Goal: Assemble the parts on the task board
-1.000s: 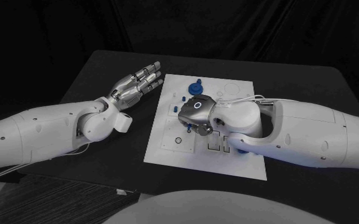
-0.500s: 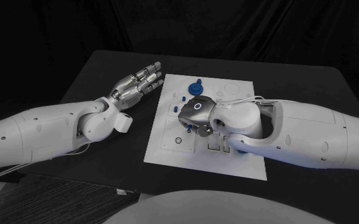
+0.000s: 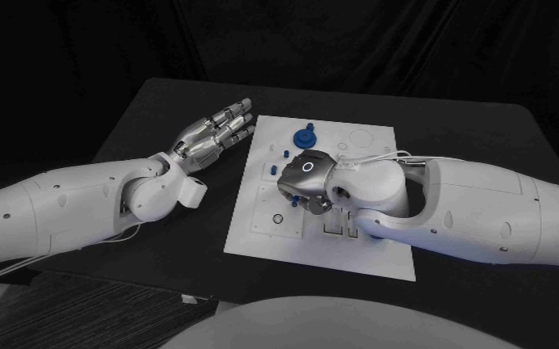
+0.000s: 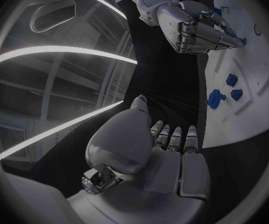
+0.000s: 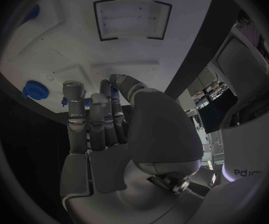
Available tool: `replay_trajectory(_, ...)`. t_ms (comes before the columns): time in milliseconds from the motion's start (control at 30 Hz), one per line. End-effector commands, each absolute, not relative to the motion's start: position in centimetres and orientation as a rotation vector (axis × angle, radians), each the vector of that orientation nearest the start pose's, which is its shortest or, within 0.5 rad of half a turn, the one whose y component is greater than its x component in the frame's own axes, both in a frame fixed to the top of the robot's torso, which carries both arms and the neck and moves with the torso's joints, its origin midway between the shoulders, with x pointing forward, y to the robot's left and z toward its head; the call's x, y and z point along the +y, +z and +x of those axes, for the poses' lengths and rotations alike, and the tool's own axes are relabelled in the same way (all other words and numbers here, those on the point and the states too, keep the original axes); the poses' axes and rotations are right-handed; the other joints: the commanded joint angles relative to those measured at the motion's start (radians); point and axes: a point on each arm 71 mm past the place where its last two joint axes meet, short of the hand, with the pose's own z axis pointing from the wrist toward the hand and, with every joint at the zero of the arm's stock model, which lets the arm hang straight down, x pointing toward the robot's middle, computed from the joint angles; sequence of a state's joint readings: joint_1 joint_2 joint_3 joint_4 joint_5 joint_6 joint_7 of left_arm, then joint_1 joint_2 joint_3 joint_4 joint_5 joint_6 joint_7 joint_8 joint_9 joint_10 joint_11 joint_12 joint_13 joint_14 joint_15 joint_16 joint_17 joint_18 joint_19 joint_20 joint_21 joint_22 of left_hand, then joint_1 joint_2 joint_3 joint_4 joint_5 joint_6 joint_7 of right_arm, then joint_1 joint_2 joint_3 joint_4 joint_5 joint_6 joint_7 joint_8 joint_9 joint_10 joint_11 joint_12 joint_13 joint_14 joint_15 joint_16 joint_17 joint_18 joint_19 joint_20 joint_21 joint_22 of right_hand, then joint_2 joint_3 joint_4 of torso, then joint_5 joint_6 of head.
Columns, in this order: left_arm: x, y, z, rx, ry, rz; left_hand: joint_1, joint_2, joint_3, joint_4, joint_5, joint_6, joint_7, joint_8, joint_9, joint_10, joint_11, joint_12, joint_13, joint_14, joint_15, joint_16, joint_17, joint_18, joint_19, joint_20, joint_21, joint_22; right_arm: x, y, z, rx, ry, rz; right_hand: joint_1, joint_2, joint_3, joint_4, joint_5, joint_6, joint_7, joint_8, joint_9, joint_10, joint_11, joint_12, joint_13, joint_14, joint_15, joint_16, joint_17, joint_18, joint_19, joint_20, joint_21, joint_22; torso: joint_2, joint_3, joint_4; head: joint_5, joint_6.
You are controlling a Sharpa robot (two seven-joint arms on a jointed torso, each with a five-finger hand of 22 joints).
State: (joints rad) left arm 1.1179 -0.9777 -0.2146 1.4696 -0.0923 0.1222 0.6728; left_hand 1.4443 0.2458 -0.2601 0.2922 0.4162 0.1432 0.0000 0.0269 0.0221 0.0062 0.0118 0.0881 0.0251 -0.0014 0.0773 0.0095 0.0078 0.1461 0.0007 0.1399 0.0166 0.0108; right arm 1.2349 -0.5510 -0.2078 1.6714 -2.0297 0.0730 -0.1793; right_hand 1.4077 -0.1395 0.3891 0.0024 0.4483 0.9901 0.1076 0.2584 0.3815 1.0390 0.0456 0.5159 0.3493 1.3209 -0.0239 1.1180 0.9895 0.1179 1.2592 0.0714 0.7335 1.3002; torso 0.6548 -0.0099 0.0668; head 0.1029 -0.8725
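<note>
Barely shifted: right robot hand [image 3: 305, 181] curled over task board [image 3: 373, 252], grip unclear; left robot hand [image 3: 216, 132] open.

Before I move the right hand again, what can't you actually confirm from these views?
- Whether the right hand holds a part: its fingertips are covered by its own back in the head view, and too small in the left wrist view.
- The task board under the right arm: hidden in the head view.
- The blue part at the right hand's fingers in the right wrist view: mostly covered by them.
</note>
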Motion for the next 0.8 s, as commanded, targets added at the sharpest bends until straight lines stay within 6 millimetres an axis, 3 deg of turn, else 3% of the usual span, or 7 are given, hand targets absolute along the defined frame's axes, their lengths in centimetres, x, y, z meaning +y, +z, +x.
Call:
replay_trajectory(33,27.30,-25.59,43.56,1.521,-1.840,-0.989,-0.006,0.019,0.018,-0.003,0.014,0.004,0.000,-0.004,0.000,-0.004,0.005,0.012,-0.008,0.001,0.010,-0.010,-0.008,-0.017,-0.001,0.007,-0.017,-0.011,-2.59,-22.52,39.23,1.644,0.510,-1.133,0.010,0.003,0.023,-0.010,-0.006,0.034,0.005,-0.003,0.034,0.009,-0.001,-0.016,0.006,-0.009,0.003,-0.019,-0.012,0.033,-0.008,0.002,-0.027,0.071,0.000,0.0000,0.0004,0.000,0.000)
replay_trajectory(667,27.22,-25.77,43.55,1.527,-1.841,-0.992,0.000,0.020,0.020,-0.003,0.016,0.012,0.015,-0.002,0.001,-0.004,-0.001,0.012,-0.008,0.001,0.014,-0.010,-0.008,-0.015,-0.001,0.012,-0.017,-0.011,-2.65,-22.57,39.16,1.649,0.508,-1.136,0.014,0.002,0.024,-0.018,-0.007,0.031,0.006,-0.014,0.031,0.005,0.000,-0.021,0.006,-0.017,0.004,-0.030,-0.023,0.034,-0.015,0.001,-0.039,0.070,0.000,0.0002,-0.0002,-0.002,0.000)
replay_trajectory(800,27.21,-25.81,43.54,1.529,-1.841,-0.993,0.001,0.021,0.020,-0.003,0.017,0.016,0.018,-0.001,0.002,-0.004,-0.002,0.012,-0.008,0.001,0.014,-0.010,-0.008,-0.015,-0.001,0.012,-0.017,-0.011,-2.62,-22.58,39.14,1.647,0.513,-1.137,0.006,0.005,0.023,-0.018,-0.038,0.008,0.007,-0.039,0.022,0.003,-0.001,-0.028,0.007,-0.018,0.005,-0.032,-0.026,0.034,-0.018,0.003,-0.043,0.069,0.000,0.0002,-0.0001,-0.001,0.000)
